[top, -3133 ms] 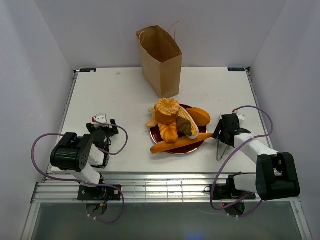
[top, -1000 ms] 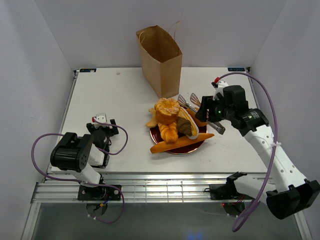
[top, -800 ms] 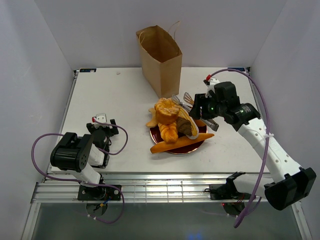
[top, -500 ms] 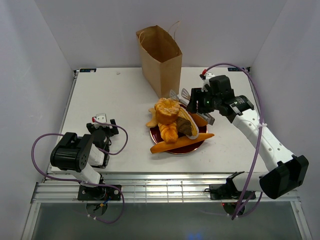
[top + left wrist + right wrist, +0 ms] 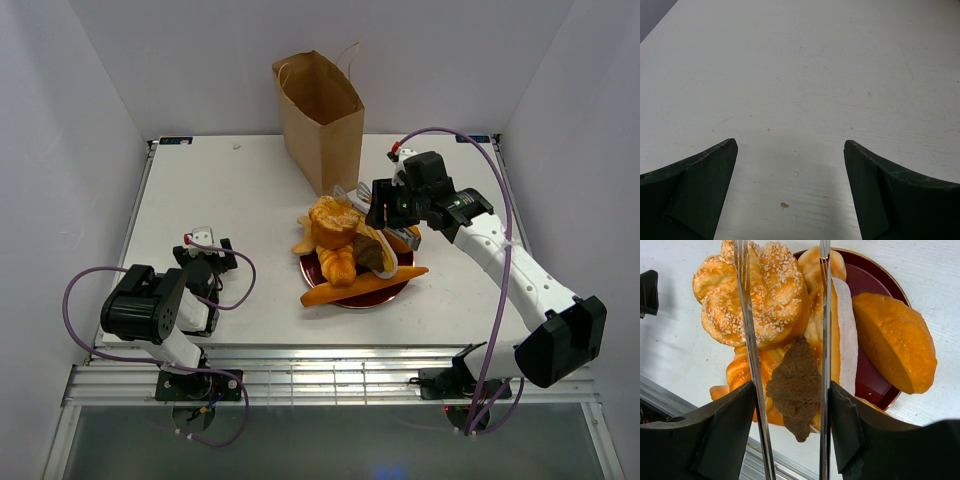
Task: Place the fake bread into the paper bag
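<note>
The bread lies heaped on a dark red plate [image 5: 871, 286] at the middle of the bench [image 5: 230, 200]. A seeded bun [image 5: 760, 295] sits on top at the left, with a filled roll [image 5: 837, 335] beside it and a brown croissant against it. An oval loaf [image 5: 895, 340] lies at the plate's right edge, and a baguette [image 5: 360, 288] lies across the near rim. The bag [image 5: 322, 125] stands upright and open-mouthed at the far side of the bench, just beyond the plate and apart from it. The right arm reaches out over the heap. The right pincer [image 5: 784, 260] is parted and holds a pair of metal tongs; one arm of the tongs runs over the bun and the other along the roll. Whether either arm of the tongs touches the bread cannot be told. The left arm is folded near the bench's front left. The left pincer [image 5: 790, 145] is spread wide and empty, low over bare bench, well apart from the plate.
</note>
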